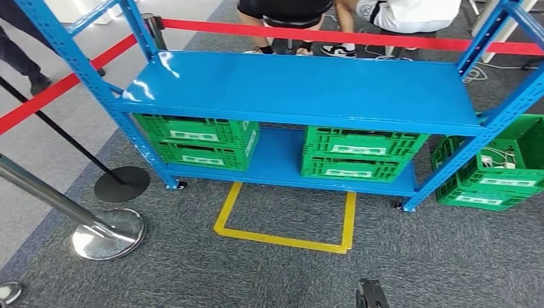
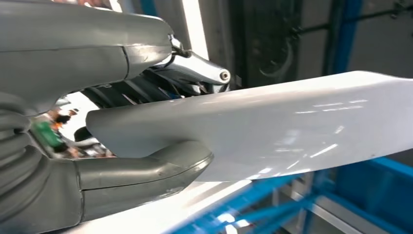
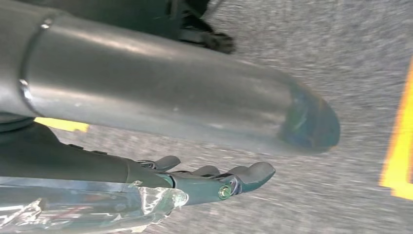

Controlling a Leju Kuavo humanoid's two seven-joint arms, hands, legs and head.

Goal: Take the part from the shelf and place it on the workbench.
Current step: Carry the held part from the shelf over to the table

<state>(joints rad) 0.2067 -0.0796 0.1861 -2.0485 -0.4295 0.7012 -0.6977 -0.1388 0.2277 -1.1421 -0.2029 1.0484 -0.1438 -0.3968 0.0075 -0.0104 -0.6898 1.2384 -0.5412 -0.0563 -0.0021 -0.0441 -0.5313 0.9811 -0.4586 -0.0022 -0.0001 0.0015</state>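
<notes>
In the left wrist view my left hand [image 2: 146, 126] grips a smooth, flat white part [image 2: 272, 131]. The grey thumb [image 2: 160, 163] presses one face and the dark fingers [image 2: 146, 87] lie against the other. The part reaches well beyond the hand, with blue shelf frame behind it. My right hand [image 3: 204, 146] hangs over grey carpet, holding nothing, with its thumb [image 3: 195, 97] and dark fingers [image 3: 243, 178] stretched out and apart. The blue shelf [image 1: 301, 86] stands ahead in the head view, and its top board is bare.
Green crates [image 1: 205, 141] [image 1: 359, 154] sit on the lower shelf board, and more green crates stand on the floor to the right. A yellow floor outline [image 1: 289, 240] lies before the shelf. Stanchions [image 1: 106, 234] with red belts [image 1: 333, 35] stand left and behind. People's legs [image 1: 289, 25] show beyond.
</notes>
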